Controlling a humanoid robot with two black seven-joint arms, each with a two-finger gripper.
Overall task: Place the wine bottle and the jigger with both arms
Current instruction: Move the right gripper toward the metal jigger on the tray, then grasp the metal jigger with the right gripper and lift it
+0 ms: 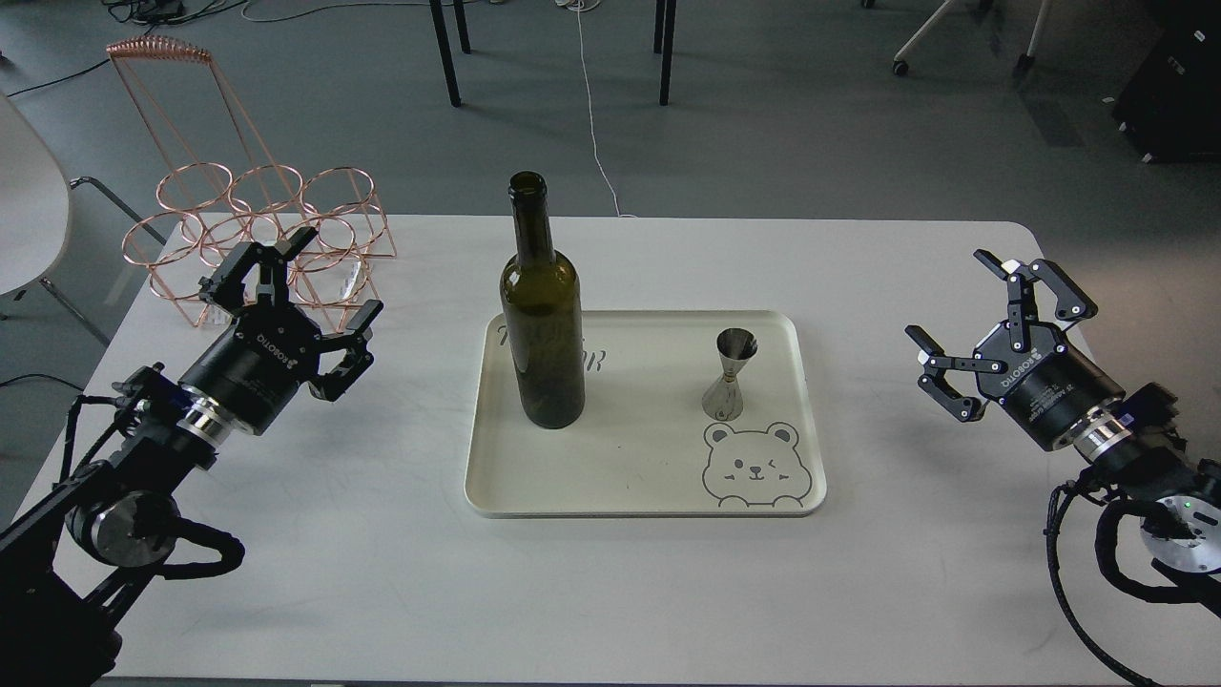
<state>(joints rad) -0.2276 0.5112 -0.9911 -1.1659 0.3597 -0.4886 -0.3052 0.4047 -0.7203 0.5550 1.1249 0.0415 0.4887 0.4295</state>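
A tall dark green wine bottle [541, 315] stands upright on the left part of a cream tray [630, 477]. On the tray's right part, just above a printed bear, stands the small silver jigger [728, 374]. My left gripper [298, 303] hovers over the table well left of the tray, fingers spread and empty. My right gripper [992, 320] is far to the right of the tray, also open and holding nothing. Neither gripper touches the bottle or the jigger.
A copper wire bottle rack [253, 224] stands at the table's back left corner, just behind my left gripper. The white table [382, 572] has bare surface in front of and on both sides of the tray. Chair and table legs stand on the floor beyond.
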